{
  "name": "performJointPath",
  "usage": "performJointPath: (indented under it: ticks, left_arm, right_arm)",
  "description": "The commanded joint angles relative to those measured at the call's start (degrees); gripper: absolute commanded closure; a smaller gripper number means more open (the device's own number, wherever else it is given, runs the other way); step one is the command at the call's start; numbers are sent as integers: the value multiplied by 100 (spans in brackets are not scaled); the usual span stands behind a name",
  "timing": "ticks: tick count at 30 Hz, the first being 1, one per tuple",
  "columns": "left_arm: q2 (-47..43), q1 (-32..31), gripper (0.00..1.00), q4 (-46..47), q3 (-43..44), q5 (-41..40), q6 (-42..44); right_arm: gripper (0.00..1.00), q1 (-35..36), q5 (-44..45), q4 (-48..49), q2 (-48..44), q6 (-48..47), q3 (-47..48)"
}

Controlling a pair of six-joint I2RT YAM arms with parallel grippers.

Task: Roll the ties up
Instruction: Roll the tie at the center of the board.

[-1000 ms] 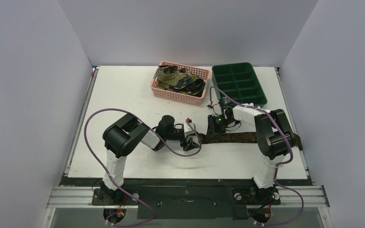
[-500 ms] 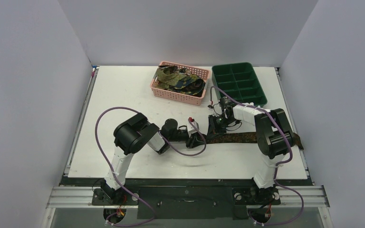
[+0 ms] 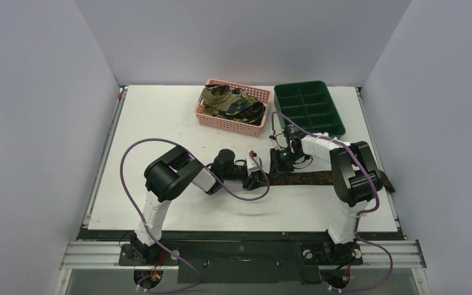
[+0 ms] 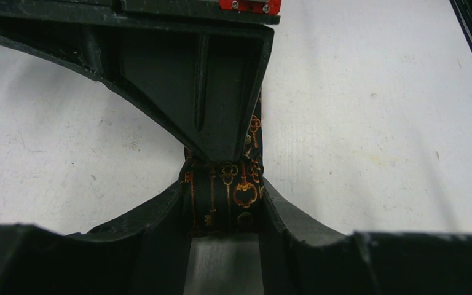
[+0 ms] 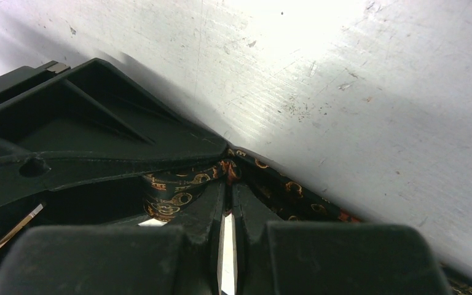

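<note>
A dark tie with gold key patterns (image 3: 319, 178) lies flat across the table's right side, and its left end is wound into a small roll (image 4: 224, 196). My left gripper (image 3: 259, 179) (image 4: 224, 192) is shut on that roll, one finger on each side. My right gripper (image 3: 278, 163) (image 5: 227, 178) meets it from the far side and is shut, pinching the tie fabric at its fingertips beside the roll (image 5: 172, 192). The loose strip (image 5: 295, 192) runs off to the right. Several more ties (image 3: 230, 103) are heaped in the basket.
A pink mesh basket (image 3: 204, 115) stands at the back centre. A dark green compartment tray (image 3: 309, 107) sits beside it on the right. The tie's far end hangs near the table's right edge (image 3: 388, 183). White walls close in the left, back and right sides.
My left arm has moved right to the tie's rolled end, and its jaws have closed on the roll. The right gripper has stayed in place, still shut.
</note>
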Motion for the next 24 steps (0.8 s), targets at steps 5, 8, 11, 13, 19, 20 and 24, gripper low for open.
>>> performJointPath:
  ticks: [5,8,11,13,19,20,24]
  left_arm:
    - [505,175,59,-230,-146,392,-734]
    - [660,176,57,187,-101,518,-1402]
    - [822,173,59,640,-135,472,-1673]
    - [914,171,61,733,-205,431,-1666]
    - [694,96,70,184,-451,-164,-1001]
    - [516,23,72,-350,-398,-412,-659]
    - [12,-114,81,-2428,22,-1123,269]
  right_arm:
    - [100,332,868,369,518,-170,-276]
    - [100,329,844,380,589,-155,-273]
    - [100,307,874,387,620,-153,-292]
    - [100,280,893,385,638,-147,-318]
    - [100,270,794,384,602,-160,-322]
    - [100,303,718,388,581,-156,-310]
    - [100,285,431,372,365,-95,-222]
